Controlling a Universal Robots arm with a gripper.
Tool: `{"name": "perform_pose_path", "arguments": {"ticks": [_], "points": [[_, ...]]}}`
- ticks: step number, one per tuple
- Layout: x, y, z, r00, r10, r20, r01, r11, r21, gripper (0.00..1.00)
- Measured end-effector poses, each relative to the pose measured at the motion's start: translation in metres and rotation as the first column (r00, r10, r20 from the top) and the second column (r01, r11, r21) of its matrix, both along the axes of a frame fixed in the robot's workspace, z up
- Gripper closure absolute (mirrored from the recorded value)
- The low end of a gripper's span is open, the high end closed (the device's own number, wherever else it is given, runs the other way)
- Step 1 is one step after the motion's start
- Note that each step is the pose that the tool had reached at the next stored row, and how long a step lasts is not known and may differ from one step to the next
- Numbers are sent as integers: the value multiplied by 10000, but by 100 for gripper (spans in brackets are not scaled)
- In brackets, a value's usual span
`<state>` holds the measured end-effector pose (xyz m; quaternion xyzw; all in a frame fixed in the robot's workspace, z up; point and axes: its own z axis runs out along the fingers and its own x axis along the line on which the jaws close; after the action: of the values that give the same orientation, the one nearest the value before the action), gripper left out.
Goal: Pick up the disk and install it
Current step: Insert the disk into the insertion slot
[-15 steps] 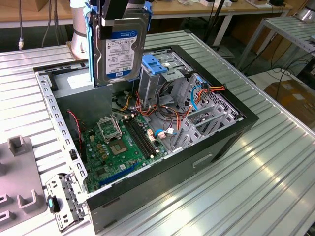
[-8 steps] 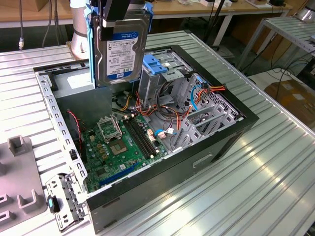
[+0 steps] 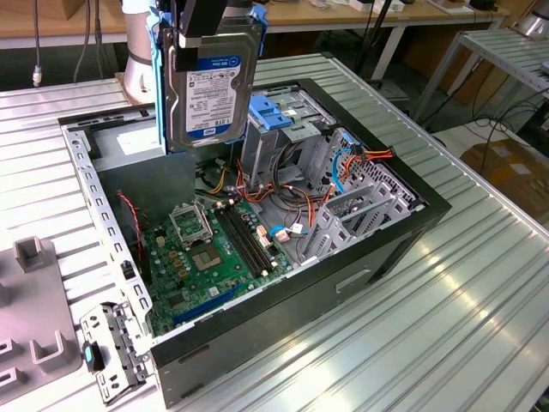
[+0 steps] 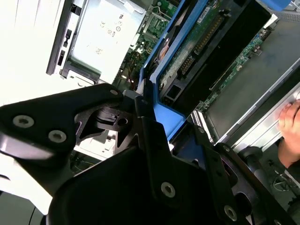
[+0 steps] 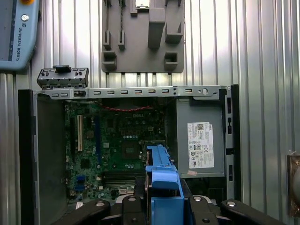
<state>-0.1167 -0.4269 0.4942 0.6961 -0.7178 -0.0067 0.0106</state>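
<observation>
1. The disk [image 3: 210, 90], a flat rectangular silver-grey metal hard drive with a white printed label and a blue plastic carrier frame along its edges, stands on end in the exterior view. Its long axis runs up and down, and the labelled face is turned toward that camera.
2. The gripper [image 3: 204, 24], a black metal two-fingered clamp, grasps the disk at its top end. Its jaws are pressed in on the carrier from both sides, and the disk hangs straight below them.
3. In both wrist views the blue carrier juts out from between the gripper's black parts. The second wrist view also shows the disk's green circuit-board underside.
4. The disk is in the air over the open black computer case [image 3: 377, 257], which lies on its side on the ribbed silver metal table [image 3: 463, 335].
5. The disk's lower end hangs above the open part of the case beside the large grey power-supply box [image 5: 201, 140]. It is just to the exterior view's left of the tall metal drive cage with a blue latch [image 3: 283, 116].
6. The green motherboard [image 3: 214, 249] lies on the case floor, lower than the disk and apart from it.
7. A person's hand [image 4: 290, 126] appears at the edge of the second wrist view, away from the disk.
</observation>
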Motion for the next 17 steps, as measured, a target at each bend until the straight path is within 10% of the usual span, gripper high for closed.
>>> {"name": "perform_pose_path", "arguments": {"ticks": [3,13,17], "points": [[0,-25,0,10000,0,0,0,10000,0,63],[0,-308,0,10000,1,0,-1,10000,-2,63],[92,-343,-2,10000,0,1,0,10000,-17,63]]}}
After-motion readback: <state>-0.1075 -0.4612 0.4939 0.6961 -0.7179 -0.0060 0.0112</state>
